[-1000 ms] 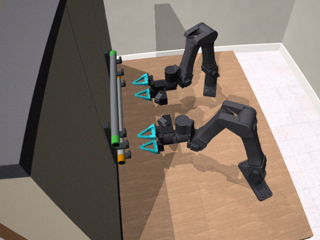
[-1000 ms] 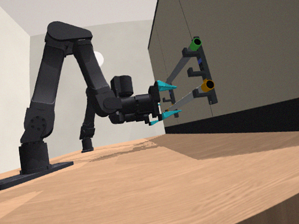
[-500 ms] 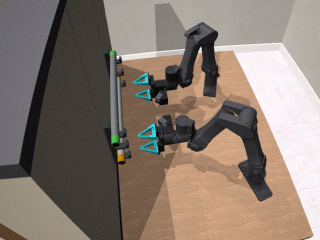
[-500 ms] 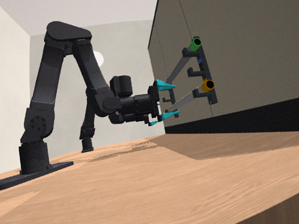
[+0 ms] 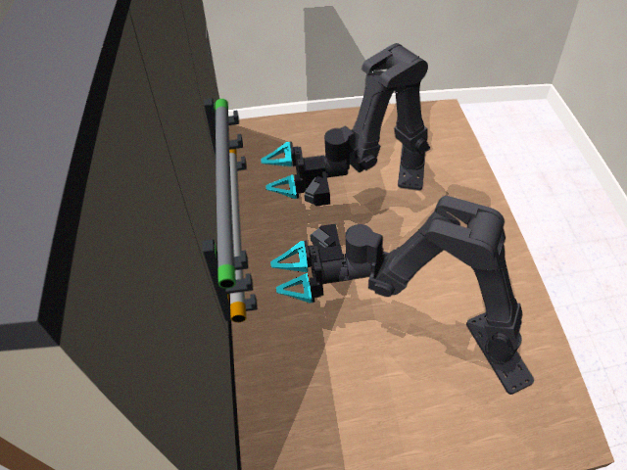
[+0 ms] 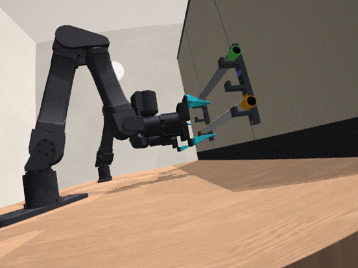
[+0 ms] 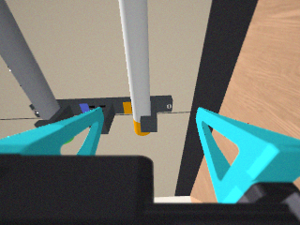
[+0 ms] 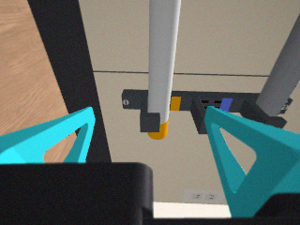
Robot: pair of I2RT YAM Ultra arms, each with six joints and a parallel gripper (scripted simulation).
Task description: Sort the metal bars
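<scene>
The green-ended bar (image 5: 222,202) (image 6: 215,82) lies on the top pair of rack arms; a bit of green (image 5: 216,248) shows on the upright beside it. The orange-ended bar (image 5: 235,217) (image 6: 221,120) (image 7: 136,61) (image 8: 164,56) lies on the bottom pair, beside orange labels (image 7: 127,107) (image 8: 175,103). The middle pair, with blue labels (image 6: 239,73) (image 7: 84,108) (image 8: 226,104), holds no bar. My left gripper (image 5: 274,277) (image 7: 149,112) and right gripper (image 5: 264,173) (image 8: 150,110) are open and empty, in front of the orange-ended bar, apart from both bars. In the exterior view the left gripper is mostly hidden.
The wall (image 5: 152,283) (image 6: 284,82) stands behind the rack, with a dark strip (image 6: 292,143) along its foot. The wooden table top (image 5: 430,404) (image 6: 151,233) lies below both arms. A gap separates the fingertips from the rack.
</scene>
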